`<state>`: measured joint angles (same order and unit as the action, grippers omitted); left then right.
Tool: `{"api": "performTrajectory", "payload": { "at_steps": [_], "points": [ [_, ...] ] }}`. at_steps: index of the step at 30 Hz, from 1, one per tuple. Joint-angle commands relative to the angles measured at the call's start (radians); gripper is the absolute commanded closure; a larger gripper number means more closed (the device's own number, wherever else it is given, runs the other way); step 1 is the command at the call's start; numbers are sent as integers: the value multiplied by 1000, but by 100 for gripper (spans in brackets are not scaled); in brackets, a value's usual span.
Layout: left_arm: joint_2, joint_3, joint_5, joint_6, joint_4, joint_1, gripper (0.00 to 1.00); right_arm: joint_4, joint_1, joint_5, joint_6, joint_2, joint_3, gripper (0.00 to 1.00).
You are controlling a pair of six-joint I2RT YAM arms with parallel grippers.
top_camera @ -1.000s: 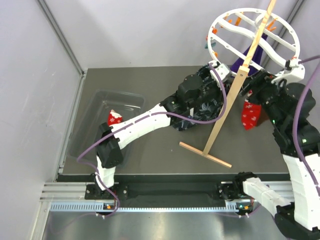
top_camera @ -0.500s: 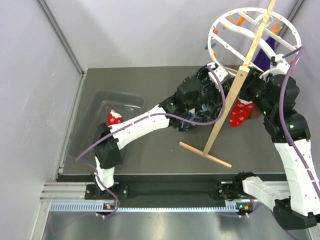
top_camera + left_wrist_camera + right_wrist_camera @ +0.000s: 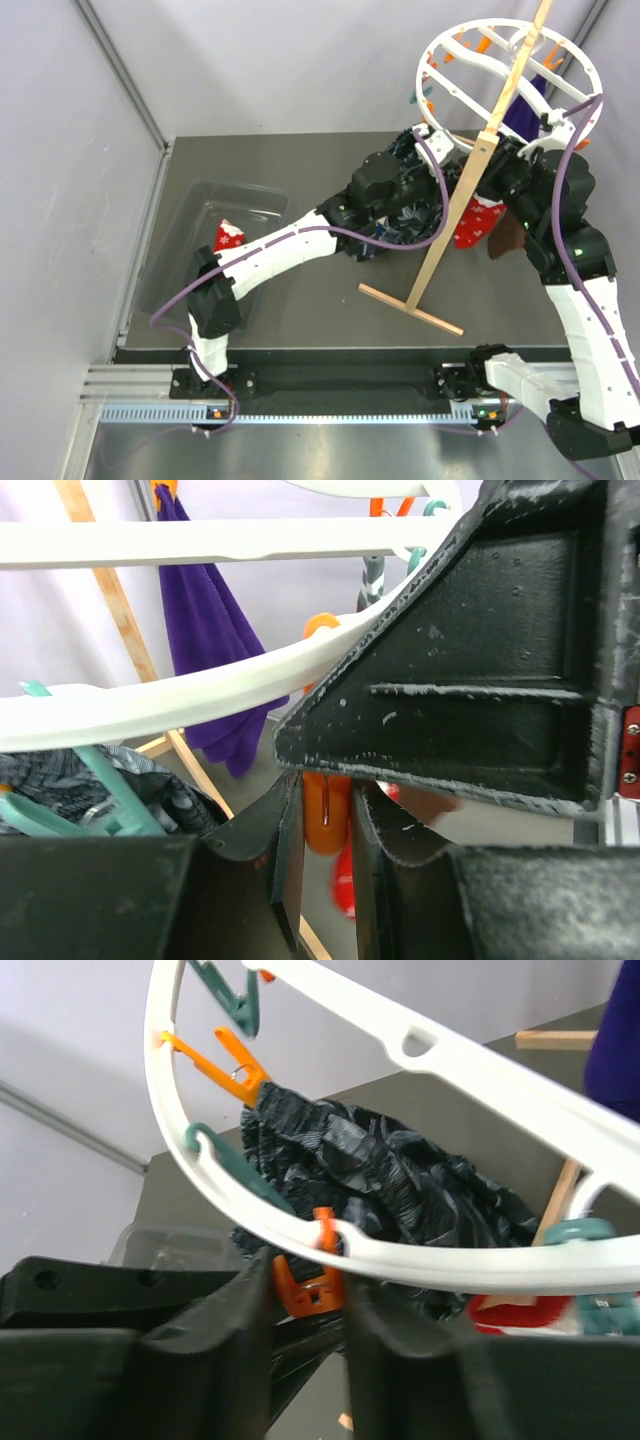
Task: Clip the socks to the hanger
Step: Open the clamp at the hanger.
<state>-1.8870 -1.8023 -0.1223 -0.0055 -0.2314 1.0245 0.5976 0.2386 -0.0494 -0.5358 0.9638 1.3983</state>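
On my left a clear, soft-cornered plastic bin (image 3: 168, 250) holds a red sock (image 3: 228, 237) with white trim. The left gripper (image 3: 326, 792) is narrow, pinched on a glossy orange clip (image 3: 325, 822) under the hanger (image 3: 500, 1072), a white plastic ring with curved spokes. Below it a crumpled dark patterned cloth (image 3: 408, 216) hangs by clips above the table (image 3: 300, 170), which is matte dark grey. The stand (image 3: 455, 215) is a pale wooden pole leaning to the far right from a flat crossbar foot. The right gripper (image 3: 308, 1278) is also narrow, closed on the same orange clip (image 3: 305, 1297). Just under it hang another red sock (image 3: 478, 222) and a brown sock (image 3: 508, 238); from what, I cannot tell. A purple sock (image 3: 522, 115) hangs farther back. Plain pale walls (image 3: 300, 60) stand behind, and an aluminium rail (image 3: 330, 385) runs along the near edge.
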Motion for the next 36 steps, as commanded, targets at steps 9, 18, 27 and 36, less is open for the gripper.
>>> {"api": "performTrajectory", "payload": {
  "at_steps": [9, 18, 27, 36],
  "points": [
    [95, 40, 44, -74, 59, -39, 38, -97, -9, -6, 28, 3, -21, 100],
    [321, 311, 160, -59, 78, -145, 32, -113, -9, -18, 45, 6, -45, 100],
    [632, 534, 323, -215, 455, -484, 36, -127, -9, -15, 69, 6, -55, 100],
    [666, 646, 357, -372, 769, -808, 36, -105, -9, -9, 77, 10, -36, 100]
  ]
}}
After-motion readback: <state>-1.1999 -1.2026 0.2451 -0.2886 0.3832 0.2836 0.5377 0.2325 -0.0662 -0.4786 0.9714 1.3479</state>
